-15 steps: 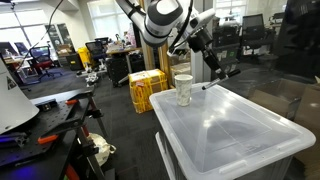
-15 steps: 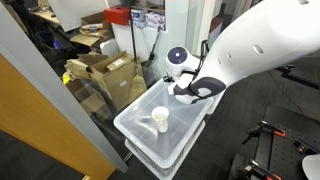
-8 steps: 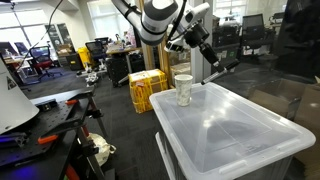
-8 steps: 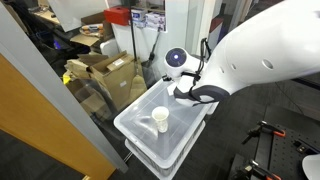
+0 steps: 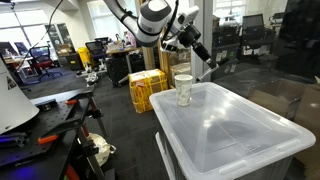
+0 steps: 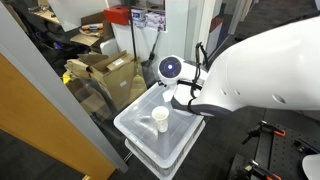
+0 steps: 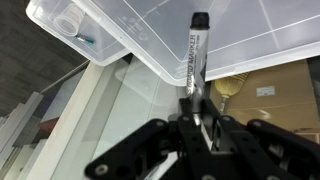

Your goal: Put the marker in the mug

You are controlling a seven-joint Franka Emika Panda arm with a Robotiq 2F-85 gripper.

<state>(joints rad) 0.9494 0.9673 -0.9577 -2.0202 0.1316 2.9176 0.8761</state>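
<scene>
The black Robotiq gripper (image 7: 196,110) has its jaws clamped on the thin, straight black marker pen (image 7: 194,50), which sticks straight out beyond the fingertips in the wrist view. The marker is held in the air, above and off to one side of the table (image 5: 235,125), here the flat lid of a clear plastic storage bin. The small pale cylindrical mug (image 5: 183,88) stands upright near one corner of that lid, apart from the marker, and shows in both exterior views (image 6: 160,119). A yellow box (image 5: 146,90) sits on the floor behind the mug.
</scene>
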